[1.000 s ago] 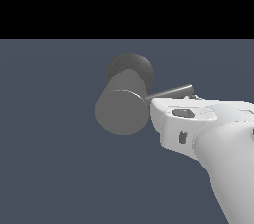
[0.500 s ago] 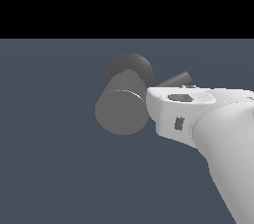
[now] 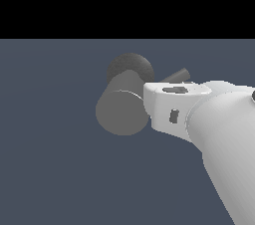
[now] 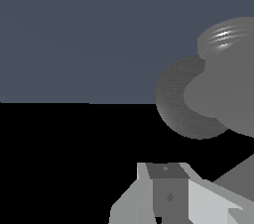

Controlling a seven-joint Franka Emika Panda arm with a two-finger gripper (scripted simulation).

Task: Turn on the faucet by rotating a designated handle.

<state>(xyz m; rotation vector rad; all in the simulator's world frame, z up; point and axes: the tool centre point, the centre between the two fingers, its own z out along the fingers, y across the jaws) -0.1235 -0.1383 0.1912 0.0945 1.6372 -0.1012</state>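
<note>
The faucet (image 3: 121,113) is a thick grey cylinder with its flat round end facing the exterior view and a darker round base (image 3: 130,66) behind it. Its handle (image 3: 175,75), a thin grey rod, sticks out toward the exterior view's right, slanting upward, just above my white gripper (image 3: 149,100). The gripper overlaps the cylinder's right edge in the exterior view, directly under the rod. In the wrist view the faucet (image 4: 223,86) fills the right side, and the fingertips (image 4: 166,169) show together with no gap. Contact with the rod is hidden by the hand.
A flat dark blue-grey floor (image 3: 55,169) spreads around the faucet. My white arm (image 3: 226,144) fills the exterior view's lower right.
The gripper has moved up and toward the exterior view's left, closer to the cylinder. The handle has swung from nearly level to a steeper upward slant.
</note>
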